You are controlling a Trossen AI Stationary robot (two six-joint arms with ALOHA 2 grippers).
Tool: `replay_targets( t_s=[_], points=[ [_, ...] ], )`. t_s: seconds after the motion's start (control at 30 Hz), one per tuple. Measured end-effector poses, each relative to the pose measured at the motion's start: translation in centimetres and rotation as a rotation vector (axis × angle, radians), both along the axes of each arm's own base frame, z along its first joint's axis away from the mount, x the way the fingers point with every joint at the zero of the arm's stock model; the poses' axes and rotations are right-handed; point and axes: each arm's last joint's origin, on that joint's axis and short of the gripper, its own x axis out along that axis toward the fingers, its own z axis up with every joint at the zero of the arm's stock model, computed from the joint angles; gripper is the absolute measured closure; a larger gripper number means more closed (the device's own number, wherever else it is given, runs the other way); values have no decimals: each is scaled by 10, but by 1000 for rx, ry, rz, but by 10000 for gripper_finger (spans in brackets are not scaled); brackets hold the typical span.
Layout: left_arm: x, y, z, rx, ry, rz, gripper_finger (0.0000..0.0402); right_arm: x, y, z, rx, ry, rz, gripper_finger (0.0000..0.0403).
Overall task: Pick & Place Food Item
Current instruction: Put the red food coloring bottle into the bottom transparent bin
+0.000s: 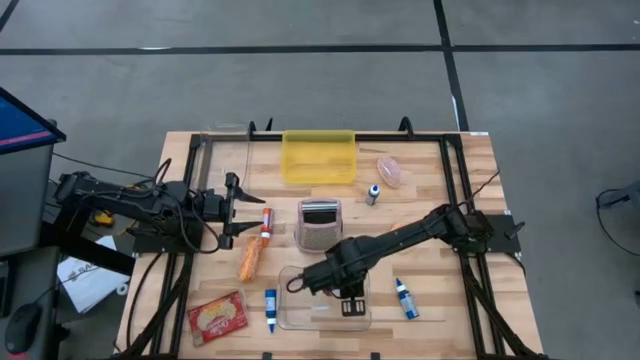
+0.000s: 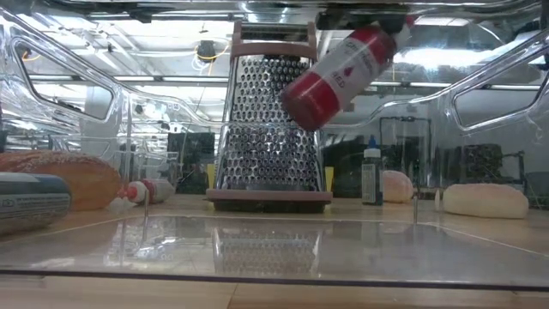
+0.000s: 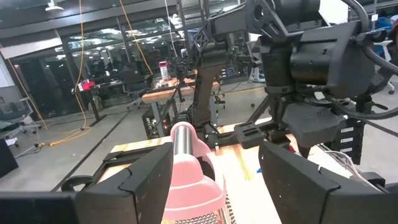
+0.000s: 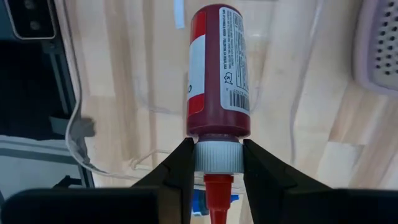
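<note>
A red sauce bottle (image 4: 217, 68) with a white cap and red nozzle hangs under my right gripper (image 4: 217, 154), which is shut on it. In the low view the bottle (image 2: 341, 73) hangs tilted above the floor of a clear plastic container (image 1: 300, 318) at the table's near middle. From above, my right gripper (image 1: 347, 297) hides the bottle. My left gripper (image 1: 236, 205) waits at the table's left, level and open, with nothing between its fingers (image 3: 137, 186). My right gripper pinches the bottle's white cap (image 4: 217, 163) between its two fingers, one on each side. The fingers point down from above. The bottle hangs below them, tilted, its base (image 2: 300, 107) lowest and clear of the container.
A pink-handled metal grater (image 1: 319, 225) stands just beyond the container. A yellow tray (image 1: 319, 157) sits at the far middle. A bread loaf (image 1: 248, 260), a red-and-white bottle (image 1: 266, 222), a snack packet (image 1: 217, 317), a blue tube (image 1: 270, 310) and a blue bottle (image 1: 405, 298) lie around.
</note>
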Motion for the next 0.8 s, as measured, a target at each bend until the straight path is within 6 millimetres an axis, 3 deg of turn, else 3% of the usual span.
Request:
replay_targets(
  t_s=[0.47,0.8],
  points=[
    [0,0,1,-5,-8,0,170,0,2,-21,-37,19,13,310],
    [0,0,1,-6,-8,0,170,0,-20,-24,-114,77,9,310]
  ],
)
